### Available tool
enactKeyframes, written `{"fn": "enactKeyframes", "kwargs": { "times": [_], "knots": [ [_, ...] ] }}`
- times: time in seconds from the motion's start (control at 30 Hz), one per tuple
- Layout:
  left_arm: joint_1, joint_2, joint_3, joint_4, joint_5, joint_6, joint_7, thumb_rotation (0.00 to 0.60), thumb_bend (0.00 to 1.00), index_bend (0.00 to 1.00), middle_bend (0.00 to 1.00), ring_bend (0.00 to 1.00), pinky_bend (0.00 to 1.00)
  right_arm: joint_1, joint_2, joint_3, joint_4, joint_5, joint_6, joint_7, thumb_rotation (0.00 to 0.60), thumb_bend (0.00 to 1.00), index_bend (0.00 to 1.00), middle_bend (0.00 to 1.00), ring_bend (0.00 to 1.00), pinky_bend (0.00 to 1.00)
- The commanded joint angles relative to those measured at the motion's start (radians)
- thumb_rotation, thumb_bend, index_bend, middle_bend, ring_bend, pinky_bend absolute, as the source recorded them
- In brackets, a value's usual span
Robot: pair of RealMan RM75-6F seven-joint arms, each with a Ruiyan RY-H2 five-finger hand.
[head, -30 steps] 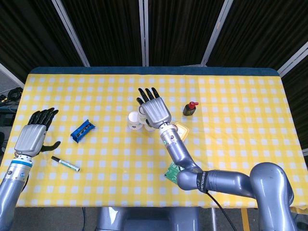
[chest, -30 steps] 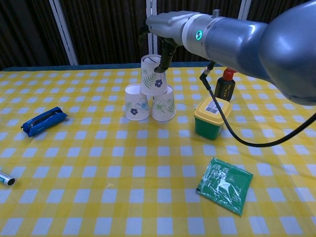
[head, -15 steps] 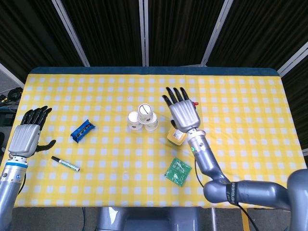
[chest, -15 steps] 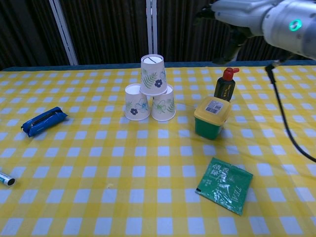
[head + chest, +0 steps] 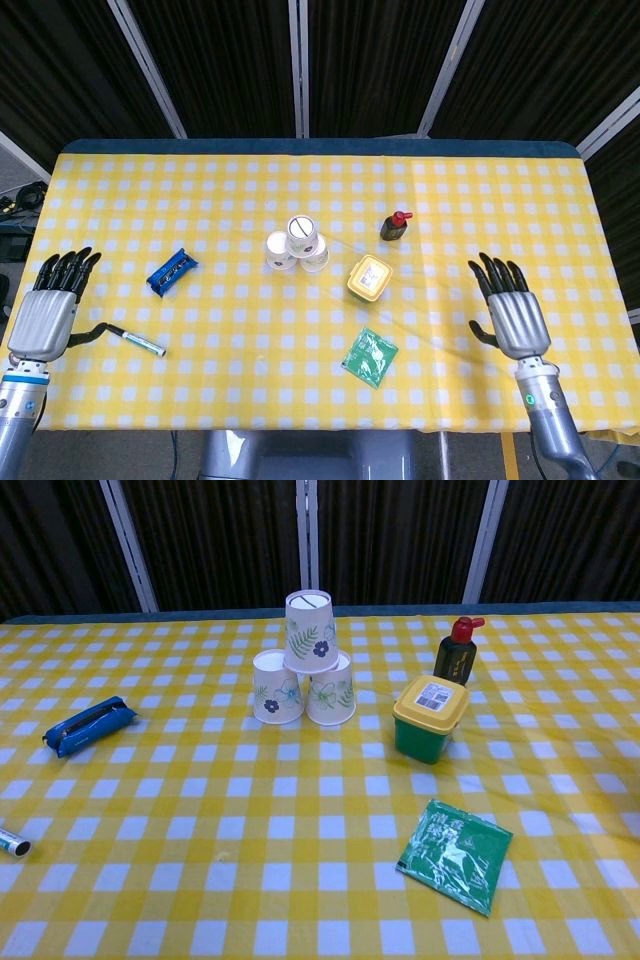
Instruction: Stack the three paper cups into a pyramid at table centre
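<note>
The three paper cups (image 5: 304, 673) stand upside down as a pyramid at table centre, one resting on two touching cups. The left hand (image 5: 45, 312) at nine o'clock and the right hand (image 5: 513, 312) at four o'clock are released, fingers spread, grasping nothing.

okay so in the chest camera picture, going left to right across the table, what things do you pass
Marker tip at the left edge → blue packet → paper cup pyramid → green tub with yellow lid. The dark bottle and green sachet overlap the tub's span, so I leave them out.
</note>
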Motion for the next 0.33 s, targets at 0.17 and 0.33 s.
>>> {"fn": "enactKeyframes", "kwargs": {
  "times": [0.17,0.33],
  "knots": [
    [0.056,-0.023,0.029,0.03,0.061,0.073,-0.005,0.6,0.13,0.0,0.0,0.0,0.0,-0.131,0.027,-0.058,0.051,-0.139,0.105,0.072,0.6,0.15,0.0,0.0,0.0,0.0],
    [0.067,-0.027,0.031,0.036,0.073,0.084,-0.006,0.6,0.13,0.0,0.0,0.0,0.0,-0.156,0.044,-0.053,0.062,-0.164,0.11,0.088,0.6,0.15,0.0,0.0,0.0,0.0]
  ]
}}
